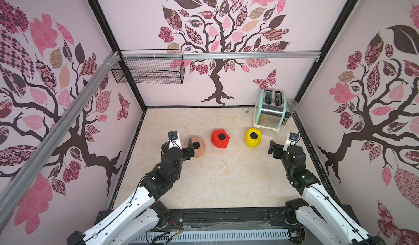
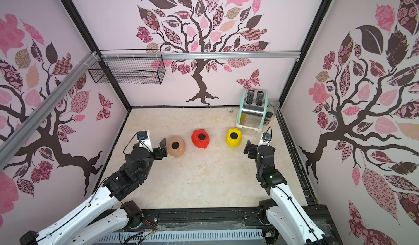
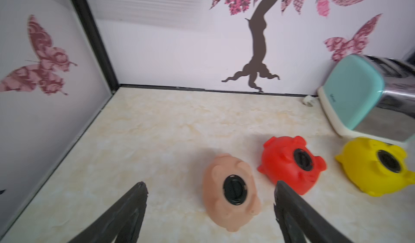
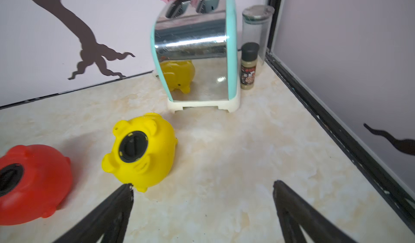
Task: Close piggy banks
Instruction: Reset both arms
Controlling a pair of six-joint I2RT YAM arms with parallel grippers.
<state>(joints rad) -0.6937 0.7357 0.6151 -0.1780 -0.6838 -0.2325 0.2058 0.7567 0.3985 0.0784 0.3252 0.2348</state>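
Note:
Three piggy banks lie belly-up in a row on the marble table. The peach-pink pig is on the left, the red pig in the middle and the yellow pig on the right. A black plug sits in each belly hole. My left gripper stands open just left of the peach-pink pig and holds nothing. My right gripper is open and empty, a little right of the yellow pig.
A mint and chrome toaster stands at the back right, with a spice bottle and a clear jar beside it in the corner. A wire basket hangs on the back left wall. Walls enclose three sides.

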